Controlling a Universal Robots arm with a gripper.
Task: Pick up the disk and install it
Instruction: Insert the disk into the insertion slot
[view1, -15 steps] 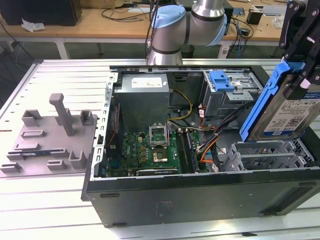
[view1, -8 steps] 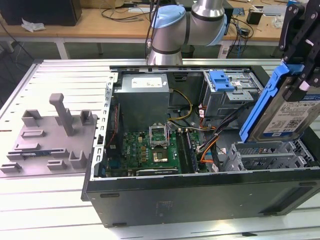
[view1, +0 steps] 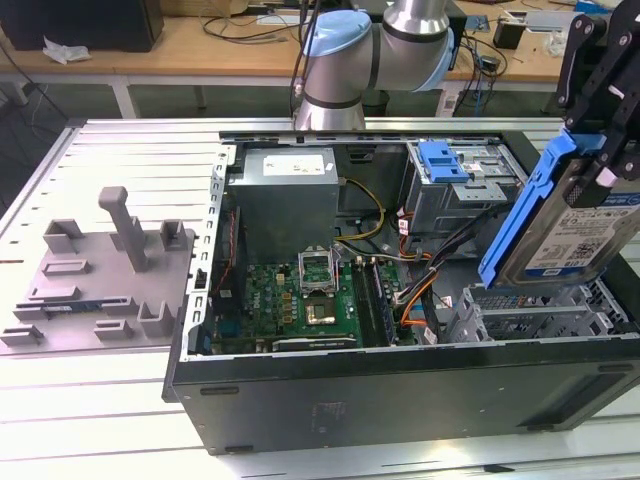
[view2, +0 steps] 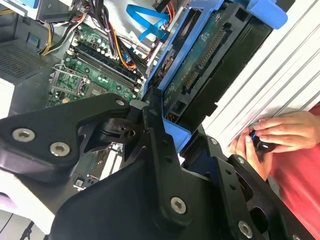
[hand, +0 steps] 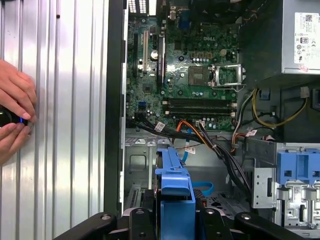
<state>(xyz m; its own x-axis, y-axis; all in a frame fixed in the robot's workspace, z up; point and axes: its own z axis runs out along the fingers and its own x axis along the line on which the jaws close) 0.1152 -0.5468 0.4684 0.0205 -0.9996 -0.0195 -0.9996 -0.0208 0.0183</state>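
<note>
Slatted metal table held an open computer case; above it, at the exterior view's right, the gripper had its fingers clamped on the disk, raised and tilted on edge.

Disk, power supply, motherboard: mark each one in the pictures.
disk (view1: 585, 228): exterior view, on its labelled silver face.
power supply (view1: 285, 210): exterior view, on its grey side wall.
motherboard (hand: 172, 50): first wrist view, on the green board near the processor socket.

One disk, one open computer case, one power supply, two hands.
</note>
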